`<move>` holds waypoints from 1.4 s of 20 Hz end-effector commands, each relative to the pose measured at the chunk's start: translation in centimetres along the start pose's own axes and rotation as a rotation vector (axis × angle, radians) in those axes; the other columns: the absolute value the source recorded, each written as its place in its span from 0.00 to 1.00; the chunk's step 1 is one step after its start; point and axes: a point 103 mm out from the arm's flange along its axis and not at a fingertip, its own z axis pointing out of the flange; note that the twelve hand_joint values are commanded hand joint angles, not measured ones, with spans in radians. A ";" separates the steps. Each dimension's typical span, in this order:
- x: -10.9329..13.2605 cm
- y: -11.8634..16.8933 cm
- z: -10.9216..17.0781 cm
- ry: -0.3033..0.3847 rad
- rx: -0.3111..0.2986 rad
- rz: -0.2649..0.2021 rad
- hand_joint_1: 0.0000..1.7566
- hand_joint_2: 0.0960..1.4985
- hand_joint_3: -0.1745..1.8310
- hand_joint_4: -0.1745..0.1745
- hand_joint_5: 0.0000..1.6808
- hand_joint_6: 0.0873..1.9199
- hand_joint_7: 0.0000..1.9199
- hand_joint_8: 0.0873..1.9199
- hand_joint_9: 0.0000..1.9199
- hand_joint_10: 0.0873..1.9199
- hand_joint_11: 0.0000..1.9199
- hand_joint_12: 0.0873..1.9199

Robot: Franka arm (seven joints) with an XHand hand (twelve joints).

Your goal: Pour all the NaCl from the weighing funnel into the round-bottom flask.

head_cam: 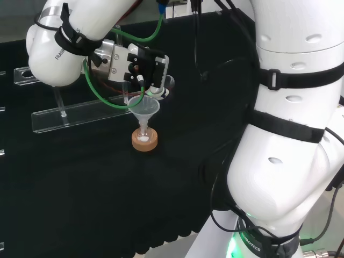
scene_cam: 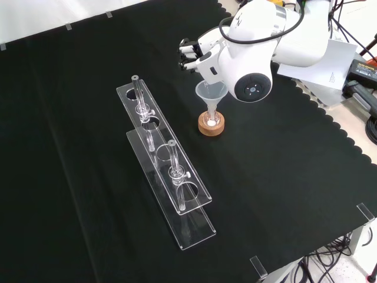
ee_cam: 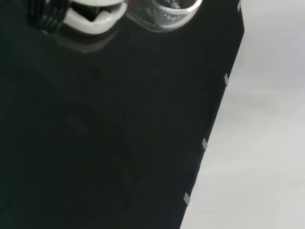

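In the head view my hand [head_cam: 142, 64] hovers just above a clear glass funnel [head_cam: 145, 107] that sits in the neck of a small round-bottom flask [head_cam: 144, 134] on a cork ring [head_cam: 144, 144]. White powder lies in the flask's bottom. My fingers are curled on a clear weighing funnel [head_cam: 165, 88], tilted over the glass funnel's mouth. The wrist view shows that weighing funnel [ee_cam: 167, 12] close up beside a white finger [ee_cam: 90, 19]. In the front view my hand [scene_cam: 189, 56] is up and left of the glass funnel [scene_cam: 211, 93], flask [scene_cam: 211, 119] and cork ring [scene_cam: 211, 128].
One long clear acrylic rack [scene_cam: 177, 194] [scene_cam: 141, 106] with two tiers and empty holes lies left of the flask in the front view, and beyond it in the head view [head_cam: 80, 113]. The arm's white link with a grey cap [scene_cam: 253, 85] stands right beside the funnel. The cloth's scalloped edge [scene_cam: 347, 138] runs at the right.
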 end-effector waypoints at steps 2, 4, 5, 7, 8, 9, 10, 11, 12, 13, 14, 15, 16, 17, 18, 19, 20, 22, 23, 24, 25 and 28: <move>-0.1 0.0 0.1 0.004 -0.001 0.002 0.63 0.45 0.35 1.00 0.75 0.31 0.29 0.31 0.48 0.11 0.42 0.51; -0.2 0.1 0.3 0.016 -0.005 0.002 0.63 0.45 0.35 1.00 0.75 0.31 0.29 0.31 0.48 0.11 0.42 0.51; -0.2 0.1 0.4 0.023 -0.008 0.002 0.63 0.45 0.35 1.00 0.75 0.31 0.29 0.31 0.48 0.11 0.42 0.51; -0.3 0.2 0.5 0.036 -0.013 0.002 0.63 0.45 0.35 1.00 0.75 0.31 0.29 0.31 0.48 0.11 0.42 0.51; -0.3 0.2 0.6 0.046 -0.016 0.001 0.63 0.45 0.35 1.00 0.75 0.31 0.29 0.31 0.48 0.11 0.42 0.51; -0.4 0.3 0.7 0.059 -0.024 -0.001 0.63 0.45 0.35 1.00 0.75 0.31 0.29 0.31 0.48 0.11 0.42 0.51; -0.4 0.3 0.7 0.071 -0.036 -0.003 0.63 0.45 0.35 1.00 0.75 0.31 0.29 0.31 0.48 0.11 0.42 0.51; -0.5 0.2 0.8 0.085 -0.050 -0.002 0.63 0.45 0.35 1.00 0.75 0.31 0.29 0.31 0.48 0.11 0.42 0.51; -0.6 0.2 0.8 0.102 -0.061 -0.003 0.63 0.45 0.35 1.00 0.75 0.31 0.29 0.31 0.48 0.11 0.42 0.51; -0.6 0.2 0.9 0.115 -0.070 -0.003 0.63 0.45 0.35 1.00 0.75 0.31 0.29 0.31 0.48 0.11 0.42 0.51; -0.7 0.3 0.9 0.125 -0.076 -0.004 0.63 0.45 0.35 1.00 0.75 0.31 0.29 0.31 0.48 0.11 0.42 0.51; -0.7 0.3 1.0 0.137 -0.078 -0.005 0.63 0.45 0.35 1.00 0.75 0.31 0.29 0.31 0.48 0.11 0.42 0.51; -0.8 0.3 1.1 0.152 -0.080 -0.008 0.63 0.45 0.35 1.00 0.75 0.31 0.29 0.31 0.48 0.11 0.42 0.51; -0.9 0.4 1.2 0.171 -0.082 -0.011 0.63 0.45 0.35 1.00 0.75 0.31 0.29 0.31 0.48 0.11 0.42 0.51; -0.9 0.4 1.4 0.182 -0.084 -0.013 0.63 0.45 0.35 1.00 0.75 0.31 0.29 0.31 0.48 0.11 0.42 0.51; -1.0 0.5 1.6 0.199 -0.086 -0.015 0.63 0.45 0.35 1.00 0.75 0.31 0.29 0.31 0.48 0.11 0.42 0.51; -1.1 0.6 1.8 0.215 -0.087 -0.017 0.63 0.45 0.35 1.00 0.75 0.31 0.29 0.31 0.48 0.11 0.42 0.51; -1.3 0.8 2.2 0.245 -0.085 -0.020 0.63 0.45 0.35 1.00 0.75 0.31 0.29 0.31 0.48 0.11 0.41 0.51; -1.4 0.9 2.4 0.262 -0.087 -0.021 0.63 0.45 0.35 1.00 0.75 0.31 0.29 0.31 0.48 0.11 0.41 0.51; -1.5 1.0 2.7 0.278 -0.089 -0.021 0.63 0.45 0.35 1.00 0.75 0.31 0.29 0.31 0.48 0.11 0.41 0.51; -1.5 1.1 2.9 0.292 -0.092 -0.021 0.63 0.45 0.35 1.00 0.75 0.30 0.29 0.31 0.48 0.11 0.41 0.51; -1.8 1.3 3.7 0.338 -0.100 -0.021 0.63 0.45 0.35 1.00 0.75 0.30 0.29 0.31 0.48 0.11 0.41 0.51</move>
